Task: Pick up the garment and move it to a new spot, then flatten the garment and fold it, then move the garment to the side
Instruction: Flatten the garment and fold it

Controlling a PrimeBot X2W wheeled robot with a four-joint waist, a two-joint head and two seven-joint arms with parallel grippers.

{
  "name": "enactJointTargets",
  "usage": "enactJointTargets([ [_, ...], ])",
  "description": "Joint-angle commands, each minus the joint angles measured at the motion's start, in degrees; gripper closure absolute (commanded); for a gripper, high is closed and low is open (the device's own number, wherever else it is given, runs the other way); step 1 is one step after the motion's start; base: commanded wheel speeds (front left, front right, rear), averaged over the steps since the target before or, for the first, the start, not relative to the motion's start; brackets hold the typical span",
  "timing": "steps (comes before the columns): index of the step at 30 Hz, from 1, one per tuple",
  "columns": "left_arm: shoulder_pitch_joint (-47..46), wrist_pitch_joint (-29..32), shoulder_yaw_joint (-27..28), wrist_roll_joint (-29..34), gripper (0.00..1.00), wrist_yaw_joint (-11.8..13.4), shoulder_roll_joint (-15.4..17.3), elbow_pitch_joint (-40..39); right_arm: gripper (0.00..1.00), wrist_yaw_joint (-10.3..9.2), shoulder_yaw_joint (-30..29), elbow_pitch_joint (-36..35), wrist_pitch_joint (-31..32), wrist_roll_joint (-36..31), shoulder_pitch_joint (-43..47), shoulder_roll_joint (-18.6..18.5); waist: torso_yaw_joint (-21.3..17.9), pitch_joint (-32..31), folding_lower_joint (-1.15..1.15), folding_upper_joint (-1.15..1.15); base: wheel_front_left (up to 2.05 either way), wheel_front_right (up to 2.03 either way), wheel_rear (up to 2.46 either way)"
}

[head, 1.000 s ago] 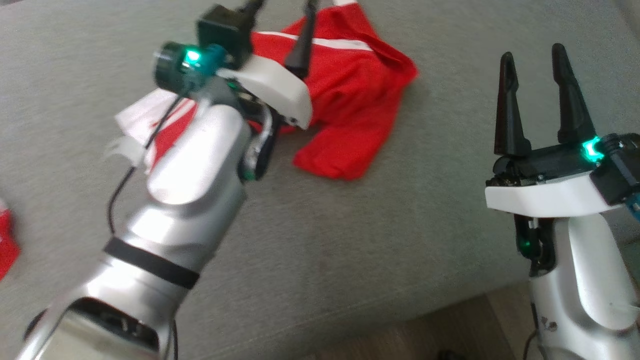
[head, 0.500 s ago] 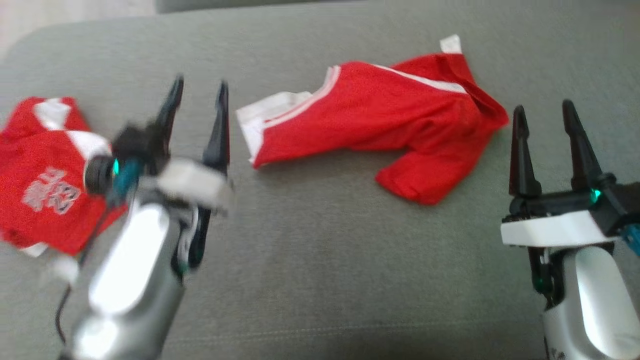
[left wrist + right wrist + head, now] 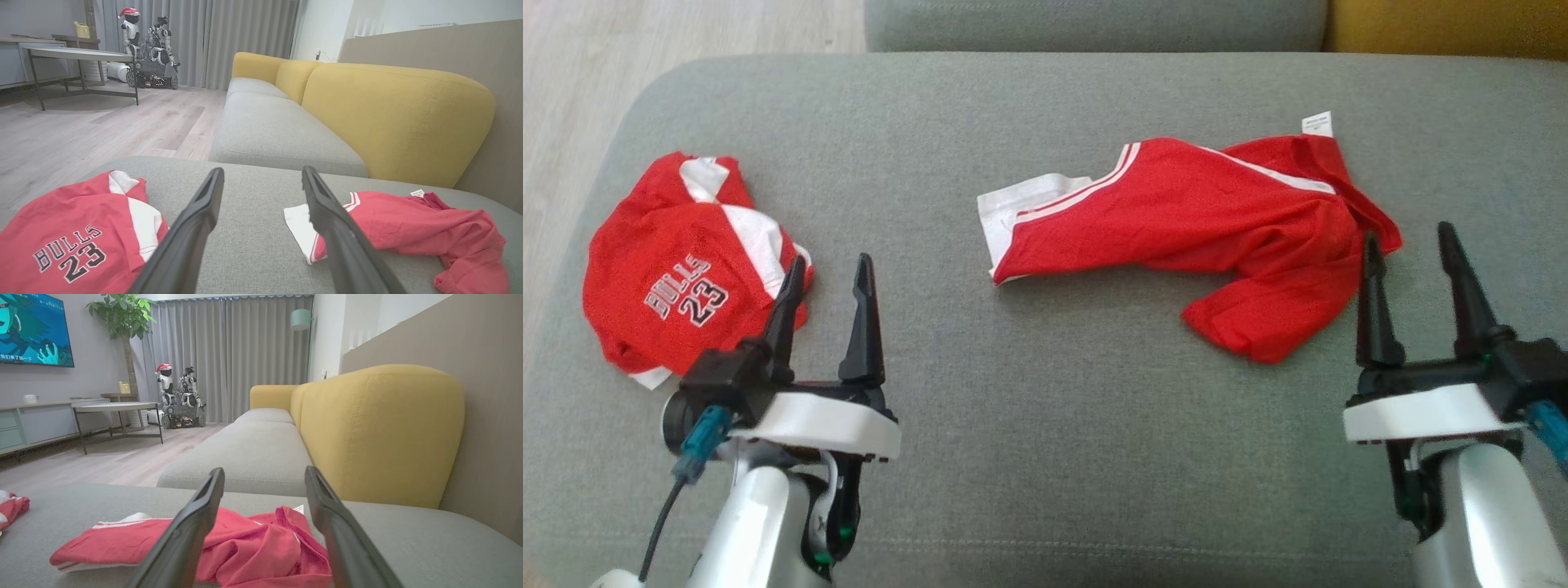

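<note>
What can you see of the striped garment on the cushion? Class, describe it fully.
The striped garment is red, of thin sporty-looking cloth, with white stripes along one seam, a white panel at its left end and a white label at its far right corner. It lies rumpled and partly doubled over, stretched sideways on the grey cushion. The open right hand hovers by its right end.

Grey sofa seat (image 3: 1045, 474) w/ yellow backrest (image 3: 380, 428). Light wood floor (image 3: 81, 130), grey curtains (image 3: 229, 355) at back. TV (image 3: 34, 330) + plant (image 3: 122, 314) nr curtains.
</note>
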Motion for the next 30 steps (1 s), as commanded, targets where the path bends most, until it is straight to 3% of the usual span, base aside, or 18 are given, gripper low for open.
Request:
enactJointTargets([
  [1,-2.4,-0.3,2.7,1.1,0.00,-1.0,-0.2,-1.8,0.00,0.44,2.1,-0.5,-0.3,-0.7,-2.8,-0.1,0.6,0.6,0.00,0.00,0.00,0.00,0.00],
  [7,-2.6,-0.3,4.2,2.3,0.00,-3.5,-1.6,-1.1,0.00,0.44,4.5,5.9,2.2,-1.4,-9.2,-0.1,2.1,2.9,0.00,0.00,0.00,0.00,0.00],
  [13,-3.7,-0.3,4.2,2.5,0.00,-4.7,-2.1,-0.7,0.00,0.44,4.4,13.6,7.4,-0.4,-17.1,-2.6,4.0,5.9,0.00,0.00,0.00,0.00,0.00],
  [24,-6.7,-0.3,1.6,-0.3,0.00,-4.5,-2.3,-0.2,0.00,0.44,13.3,30.3,20.2,8.2,-32.1,-13.1,7.5,11.4,0.00,0.00,0.00,0.00,0.00],
  [30,-7.4,-0.3,0.5,-1.4,0.00,-4.0,-2.3,0.1,0.00,0.44,19.9,35.4,24.7,14.6,-35.5,-16.4,8.5,12.2,0.00,0.00,0.00,0.00,0.00],
])
